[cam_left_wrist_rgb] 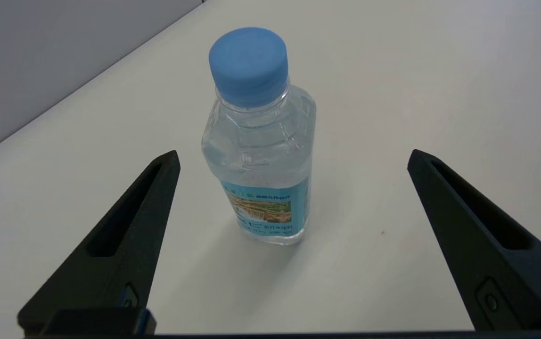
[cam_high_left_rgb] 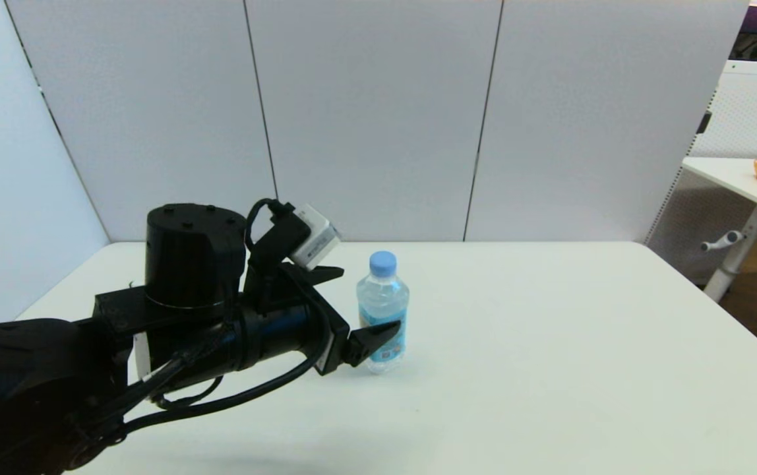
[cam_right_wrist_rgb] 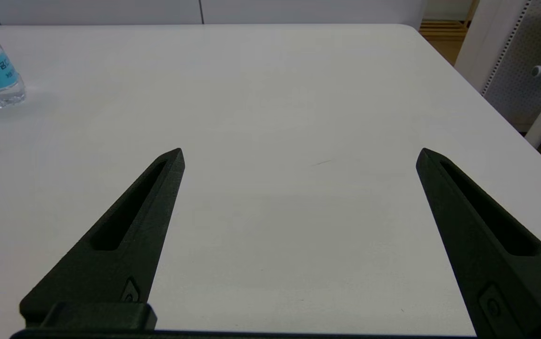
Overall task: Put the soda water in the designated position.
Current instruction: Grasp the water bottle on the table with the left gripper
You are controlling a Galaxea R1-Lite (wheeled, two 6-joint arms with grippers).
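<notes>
The left gripper [cam_high_left_rgb: 364, 301] is held wide open, level with the bottle [cam_high_left_rgb: 382, 311], which stands upright on the table [cam_high_left_rgb: 550, 343] just ahead of the fingertips [cam_left_wrist_rgb: 169, 162] and nearer one finger than the other. Nothing is gripped. If the jaws are closed off-centre, the light bottle could be nudged sideways or tipped. The right gripper [cam_right_wrist_rgb: 299, 155], also spread wide, is parked over bare tabletop, well apart.

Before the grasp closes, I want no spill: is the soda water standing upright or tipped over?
Upright. The soda water stands on its base on the white table, cap on top, in front of the open left gripper, untouched.
</notes>
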